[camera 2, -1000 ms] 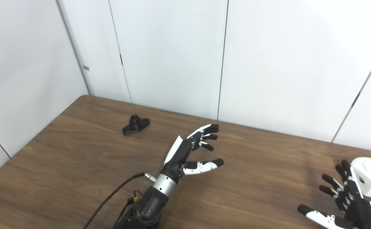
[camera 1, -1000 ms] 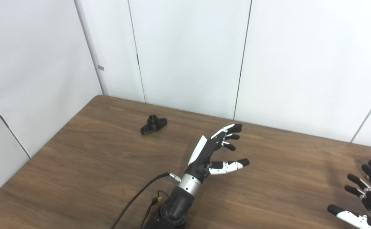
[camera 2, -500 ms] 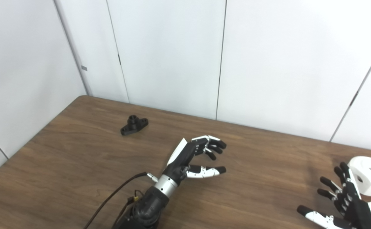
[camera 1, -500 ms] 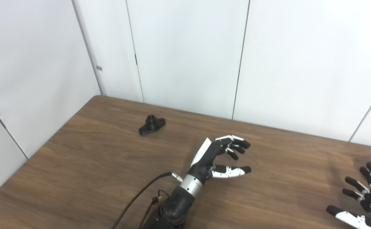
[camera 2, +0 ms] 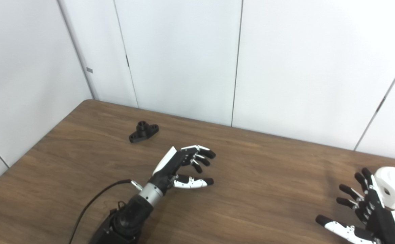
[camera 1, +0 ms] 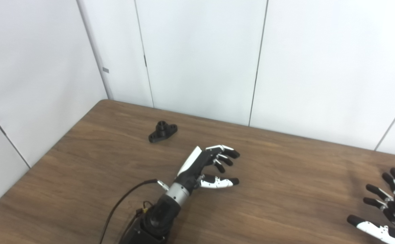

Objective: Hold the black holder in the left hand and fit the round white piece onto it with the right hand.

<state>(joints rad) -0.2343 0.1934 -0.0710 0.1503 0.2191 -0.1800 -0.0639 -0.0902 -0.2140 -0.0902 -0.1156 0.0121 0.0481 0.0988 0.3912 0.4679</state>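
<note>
The black holder [camera 1: 162, 131] lies flat on the brown table [camera 1: 99, 162] at the far left, its short round post pointing up. My left hand [camera 1: 206, 165] hovers over the table's middle, to the right of and nearer than the holder, open with fingers half curled and nothing in it. The round white piece [camera 2: 394, 191] with a hole in it stands at the table's right edge. My right hand [camera 2: 365, 214] is just left of the white piece, open with fingers spread, holding nothing.
White wall panels [camera 1: 200, 57] close off the table at the back and the left. A black cable [camera 1: 119, 206] runs along my left forearm near the front edge.
My left hand has curled its fingers partway and moved left, toward the holder's side. The right hand has barely moved. The holder and white piece stay put.
</note>
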